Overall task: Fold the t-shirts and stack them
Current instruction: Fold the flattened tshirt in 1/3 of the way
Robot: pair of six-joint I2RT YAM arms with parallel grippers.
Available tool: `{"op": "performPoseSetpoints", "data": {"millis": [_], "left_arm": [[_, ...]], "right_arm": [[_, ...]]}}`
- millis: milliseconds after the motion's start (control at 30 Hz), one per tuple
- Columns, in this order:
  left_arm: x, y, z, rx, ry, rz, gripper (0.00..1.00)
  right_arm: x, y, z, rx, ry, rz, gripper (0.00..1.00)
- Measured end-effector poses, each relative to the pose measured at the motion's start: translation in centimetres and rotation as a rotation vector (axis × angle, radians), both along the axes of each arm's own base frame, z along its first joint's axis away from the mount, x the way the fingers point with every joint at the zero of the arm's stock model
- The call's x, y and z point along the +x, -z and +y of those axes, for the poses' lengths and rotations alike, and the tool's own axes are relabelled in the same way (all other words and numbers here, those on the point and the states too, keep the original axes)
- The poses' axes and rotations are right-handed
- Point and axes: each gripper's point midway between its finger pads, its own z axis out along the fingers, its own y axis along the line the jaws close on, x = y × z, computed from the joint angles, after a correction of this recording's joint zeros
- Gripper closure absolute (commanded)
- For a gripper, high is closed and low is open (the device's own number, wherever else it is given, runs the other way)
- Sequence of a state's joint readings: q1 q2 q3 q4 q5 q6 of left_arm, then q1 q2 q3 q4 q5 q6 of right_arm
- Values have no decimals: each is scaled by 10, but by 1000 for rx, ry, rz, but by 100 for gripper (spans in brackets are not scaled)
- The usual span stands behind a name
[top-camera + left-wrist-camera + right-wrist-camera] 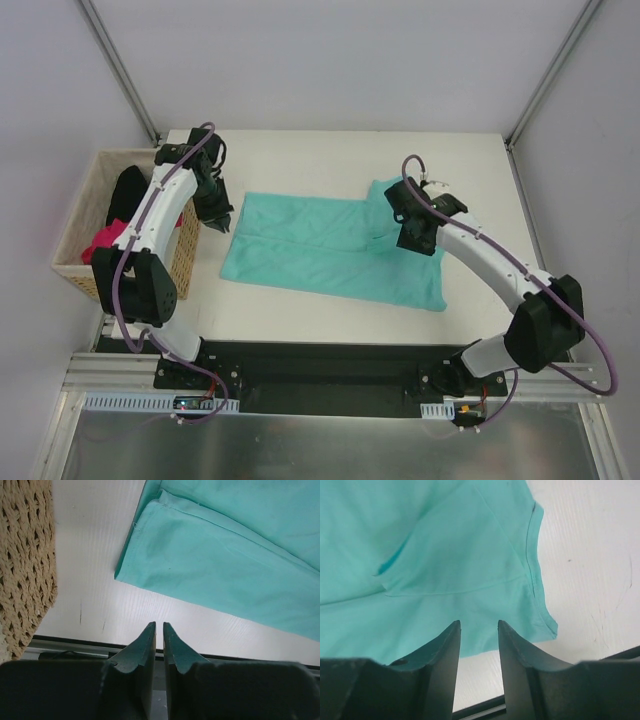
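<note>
1. The teal t-shirt point(330, 250) lies flat at the centre of the frame. It is smooth, and its long axis runs left to right.
2. The right gripper point(479, 625) hangs over the shirt's right end, jaws apart and empty. It is the nearer tool.
3. The left gripper point(159, 625) sits just off the shirt's left edge, jaws nearly together, gripping nothing.
</note>
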State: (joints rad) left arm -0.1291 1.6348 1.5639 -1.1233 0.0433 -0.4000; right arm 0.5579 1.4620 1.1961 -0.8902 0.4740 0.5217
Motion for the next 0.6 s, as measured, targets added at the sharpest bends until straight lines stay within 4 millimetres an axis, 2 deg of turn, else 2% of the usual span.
{"op": "performPoseSetpoints", "data": {"millis": [100, 233, 267, 400, 600], "left_arm": [[5, 6, 0, 3, 10, 5, 90], [5, 30, 1, 15, 34, 55, 92], [4, 39, 1, 19, 41, 78, 100], [-3, 73, 3, 30, 53, 164, 100], [-2, 105, 2, 34, 52, 212, 100]], "right_arm": [[16, -33, 4, 0, -3, -93, 60], [35, -58, 3, -36, -4, -154, 64], [41, -63, 4, -48, -7, -165, 66], [57, -71, 9, -74, -24, -183, 78], [72, -76, 13, -84, -42, -186, 82]]}}
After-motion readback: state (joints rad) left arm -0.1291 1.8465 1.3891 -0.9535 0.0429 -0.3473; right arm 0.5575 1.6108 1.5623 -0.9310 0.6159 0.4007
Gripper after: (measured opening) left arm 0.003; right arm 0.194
